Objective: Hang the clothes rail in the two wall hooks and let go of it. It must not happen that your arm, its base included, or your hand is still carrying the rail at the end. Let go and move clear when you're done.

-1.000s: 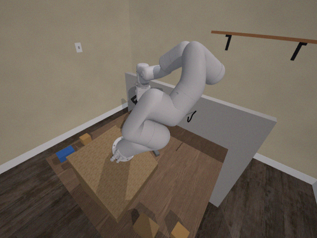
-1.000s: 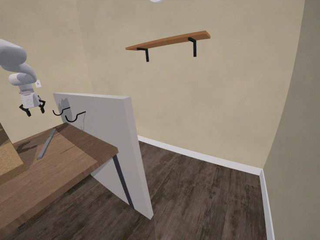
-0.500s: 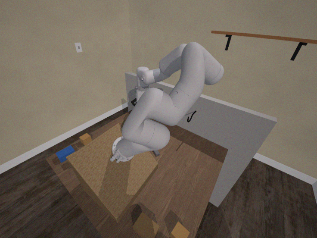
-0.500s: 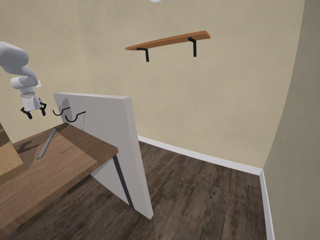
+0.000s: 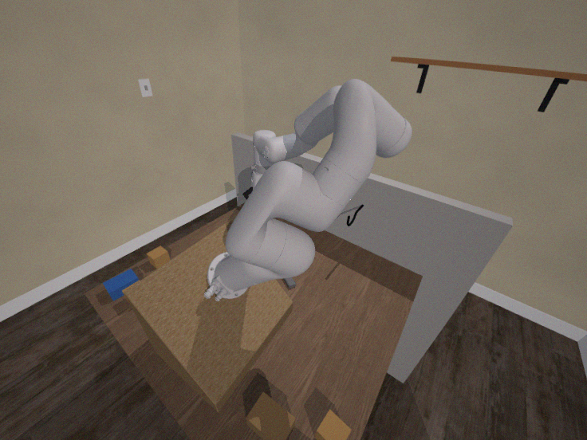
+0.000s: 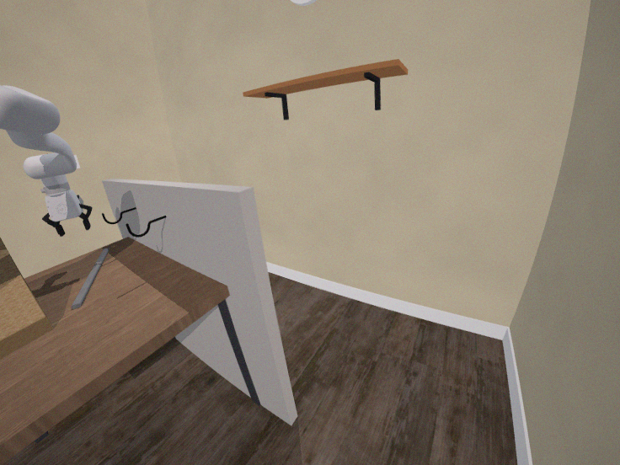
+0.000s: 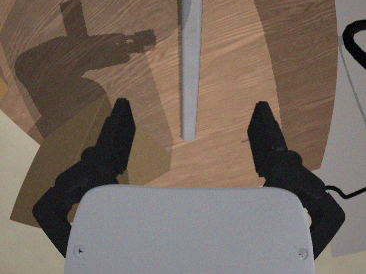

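Observation:
The clothes rail (image 6: pixel 90 278) is a thin grey bar lying flat on the wooden table, next to the grey wall panel (image 6: pixel 201 258). In the wrist view the rail (image 7: pixel 189 44) lies straight below, its near end between my fingers' lines. Two black wall hooks (image 6: pixel 133 224) stick out of the panel; one hook (image 5: pixel 354 214) shows in the top view, and an edge of one (image 7: pixel 354 44) shows at the right of the wrist view. My gripper (image 6: pixel 66 224) hangs open and empty well above the rail's near end, pointing down; in the wrist view its fingers are wide apart.
A raised light-wood block (image 5: pixel 206 308) carries the arm's base. Small tan boxes (image 5: pixel 157 256) and a blue box (image 5: pixel 119 283) lie on the table's edges. A wall shelf (image 6: pixel 326 79) hangs high on the room wall.

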You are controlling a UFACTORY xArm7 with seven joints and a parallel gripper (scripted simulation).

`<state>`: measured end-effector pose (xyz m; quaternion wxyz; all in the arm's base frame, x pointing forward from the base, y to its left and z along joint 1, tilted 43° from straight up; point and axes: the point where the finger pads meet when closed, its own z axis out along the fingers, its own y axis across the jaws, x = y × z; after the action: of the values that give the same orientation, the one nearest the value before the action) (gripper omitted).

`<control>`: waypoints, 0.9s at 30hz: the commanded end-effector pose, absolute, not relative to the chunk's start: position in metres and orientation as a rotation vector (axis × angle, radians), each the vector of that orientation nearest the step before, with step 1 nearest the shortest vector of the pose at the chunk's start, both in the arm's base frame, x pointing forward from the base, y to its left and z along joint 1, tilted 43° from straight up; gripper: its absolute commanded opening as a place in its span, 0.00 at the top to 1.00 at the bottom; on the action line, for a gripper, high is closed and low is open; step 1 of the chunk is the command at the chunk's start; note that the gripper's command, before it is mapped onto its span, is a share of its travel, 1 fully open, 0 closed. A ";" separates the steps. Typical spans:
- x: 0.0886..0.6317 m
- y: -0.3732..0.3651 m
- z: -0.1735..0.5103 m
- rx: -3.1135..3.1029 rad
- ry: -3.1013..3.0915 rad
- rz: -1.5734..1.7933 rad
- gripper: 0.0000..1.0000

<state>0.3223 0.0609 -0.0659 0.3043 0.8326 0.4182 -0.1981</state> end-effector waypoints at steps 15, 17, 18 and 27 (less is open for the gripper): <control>0.321 0.046 -0.084 2.206 1.110 -0.520 0.00; 0.321 0.046 -0.084 2.206 1.110 -0.520 0.00; 0.321 0.046 -0.084 2.206 1.110 -0.520 0.00; 0.321 0.040 -0.090 2.206 1.110 -0.520 0.00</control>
<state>0.3204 0.0426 -0.0861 0.3043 0.8327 0.4183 -0.1978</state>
